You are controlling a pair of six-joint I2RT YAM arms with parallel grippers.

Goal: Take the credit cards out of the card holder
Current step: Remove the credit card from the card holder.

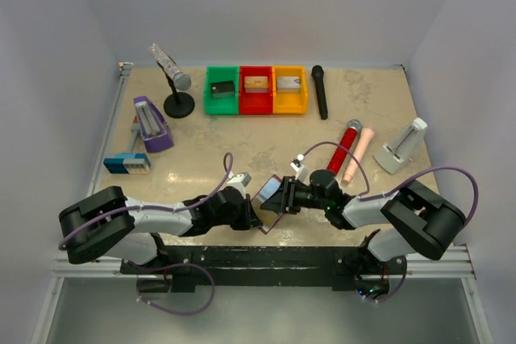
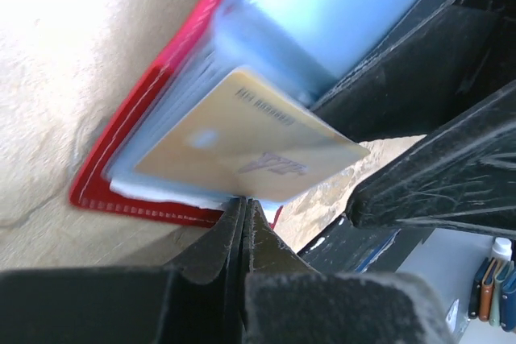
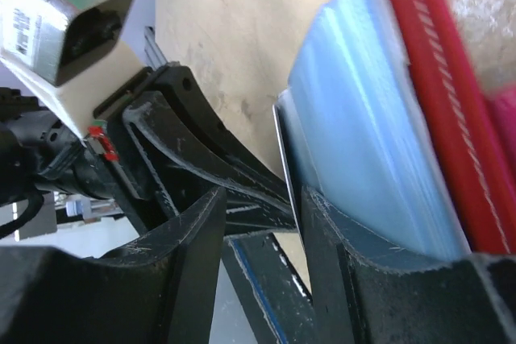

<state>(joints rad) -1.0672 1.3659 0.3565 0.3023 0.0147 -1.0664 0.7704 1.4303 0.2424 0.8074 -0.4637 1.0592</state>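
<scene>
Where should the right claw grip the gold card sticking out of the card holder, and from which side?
I would pinch the bare corner of the gold card, flat faces between the fingers of the right claw, coming from the open side, away from the stitched edge of the card holder. The card is thin, and its other end sits in the light blue pocket.

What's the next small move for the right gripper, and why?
Probably close the right gripper on the gold card: its corner pokes out of the wallet between the open jaws, and the left gripper pinches the wallet's edge.

card holder: stitched red cover, glossy plastic pockets | gold card: smooth
</scene>
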